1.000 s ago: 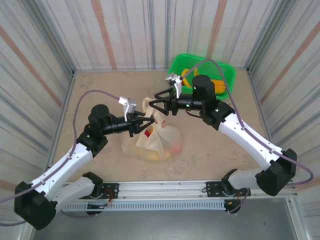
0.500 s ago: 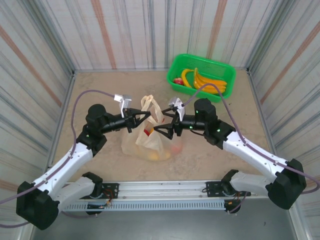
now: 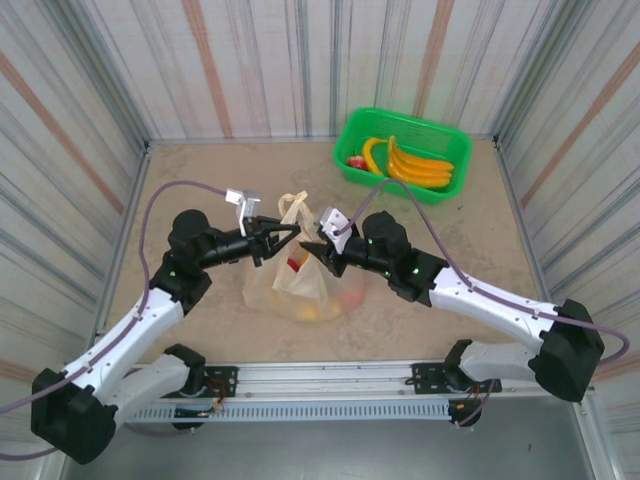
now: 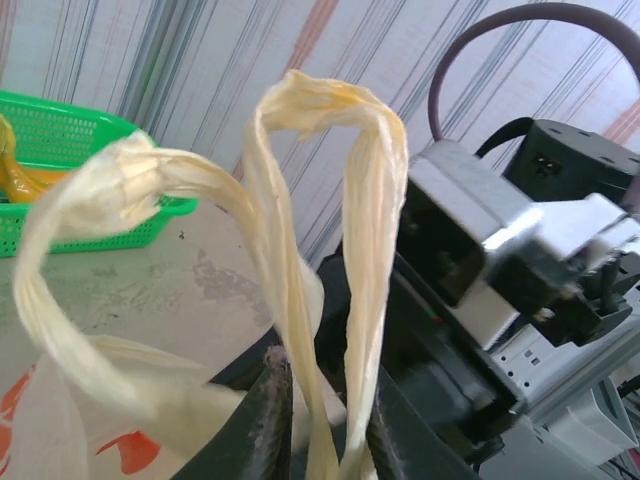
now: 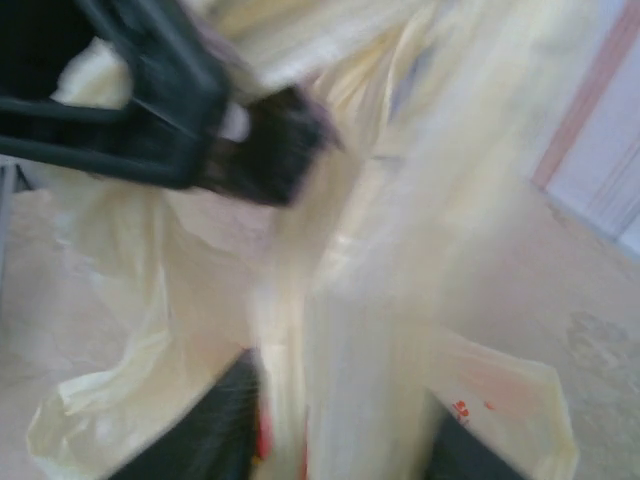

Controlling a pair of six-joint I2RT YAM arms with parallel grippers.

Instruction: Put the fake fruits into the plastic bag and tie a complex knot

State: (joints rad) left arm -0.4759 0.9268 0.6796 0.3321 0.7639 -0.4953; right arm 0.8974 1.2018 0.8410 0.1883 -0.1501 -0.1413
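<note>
The plastic bag [image 3: 300,290] stands in the middle of the table with fake fruits [image 3: 312,310] showing orange and yellow through its side. Both pale loop handles [image 4: 330,110] stick up, apart and untied; no knot shows. My left gripper [image 3: 287,237] is shut on one handle, whose two strips run between its fingers [image 4: 268,420]. My right gripper [image 3: 320,250] is open at the bag's right side, with the plastic of the neck [image 5: 400,250] between its spread, blurred fingers [image 5: 215,430]. The left gripper's black fingers [image 5: 170,110] sit just above it.
A bright green basket [image 3: 455,140] at the back right holds yellow bananas [image 3: 415,165] and a small red fruit [image 3: 356,161]. Striped walls close in three sides. The right arm's wrist [image 4: 500,250] is very near the left gripper.
My right arm has swung from near the basket down and left to the bag's neck. The left gripper, still on the handle, has shifted slightly left and up.
</note>
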